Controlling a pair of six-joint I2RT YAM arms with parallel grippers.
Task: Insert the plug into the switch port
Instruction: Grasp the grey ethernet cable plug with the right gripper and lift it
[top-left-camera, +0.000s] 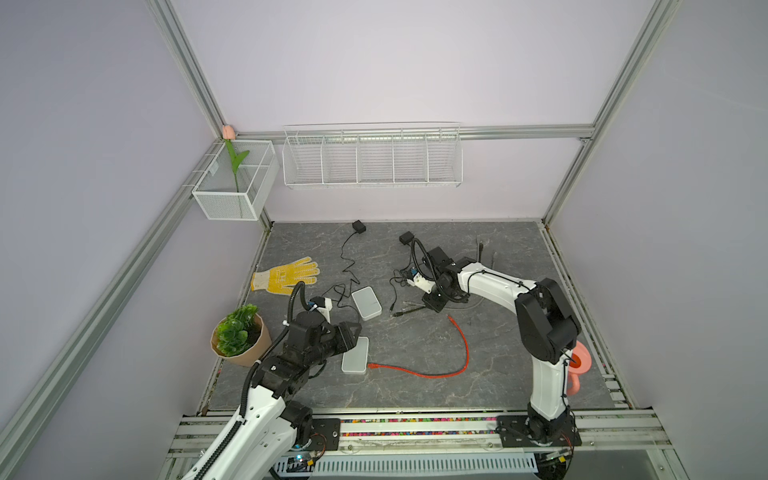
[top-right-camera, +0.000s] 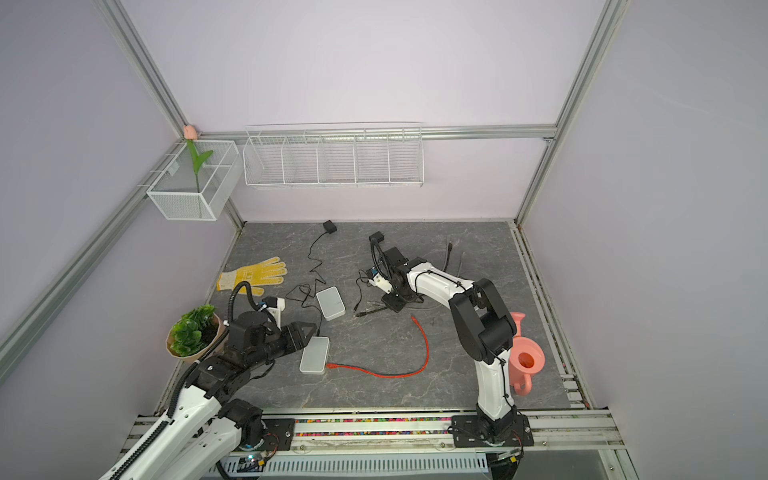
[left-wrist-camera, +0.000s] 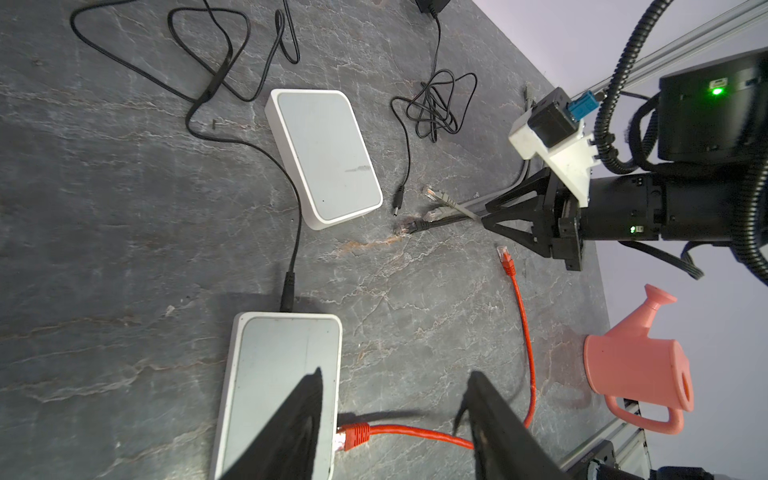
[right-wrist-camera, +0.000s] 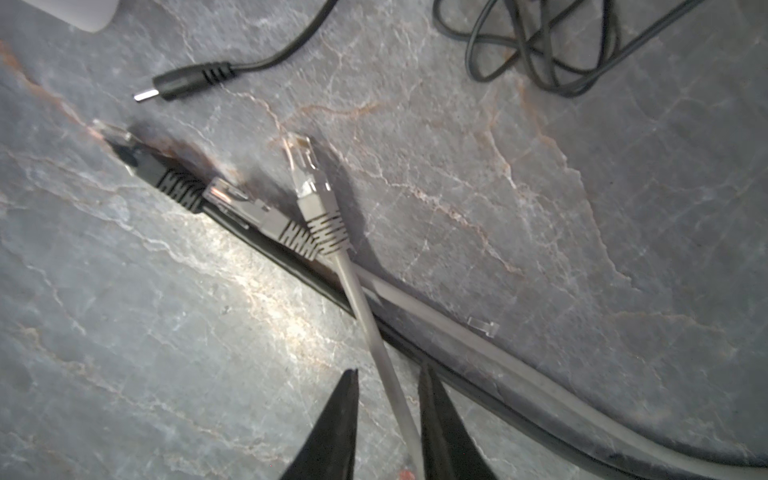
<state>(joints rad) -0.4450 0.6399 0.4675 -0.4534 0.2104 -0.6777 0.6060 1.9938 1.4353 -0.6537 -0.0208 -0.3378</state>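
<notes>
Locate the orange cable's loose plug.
In both top views the loose orange plug lies right of centre on the table, just nearer the robot bases than the right claw.

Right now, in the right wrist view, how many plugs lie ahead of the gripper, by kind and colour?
Grey Ethernet plugs: 2
Black Ethernet plug: 1
Black barrel power plug: 1
Total: 4
</notes>
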